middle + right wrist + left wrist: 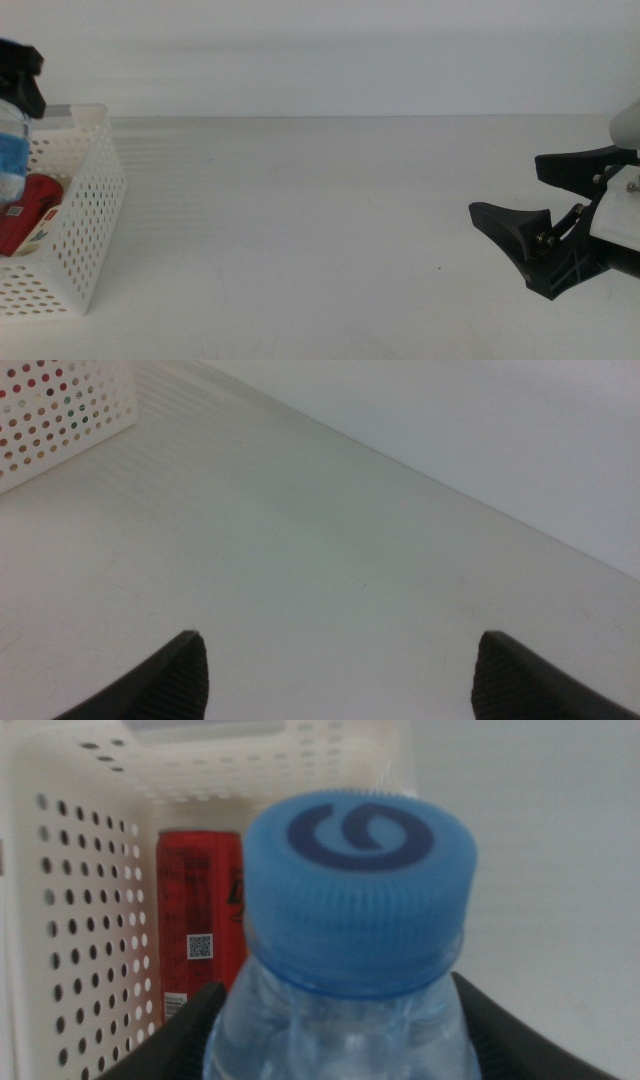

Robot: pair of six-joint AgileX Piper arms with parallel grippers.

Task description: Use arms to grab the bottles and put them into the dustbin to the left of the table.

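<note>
Blue-capped bottle (345, 960): we see it clamped in left gripper (340, 1030), over basket (90, 190).
Can (200, 920): already inside.
Right gripper (335, 670): wide, waiting.
Advice: we release only once centred.

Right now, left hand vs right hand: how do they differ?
The left hand is shut on the blue-capped water bottle; the right hand is open and holds nothing. The left hand is over the white basket at the table's left edge; the right hand is above bare table on the right side. Both have dark jaws.
</note>
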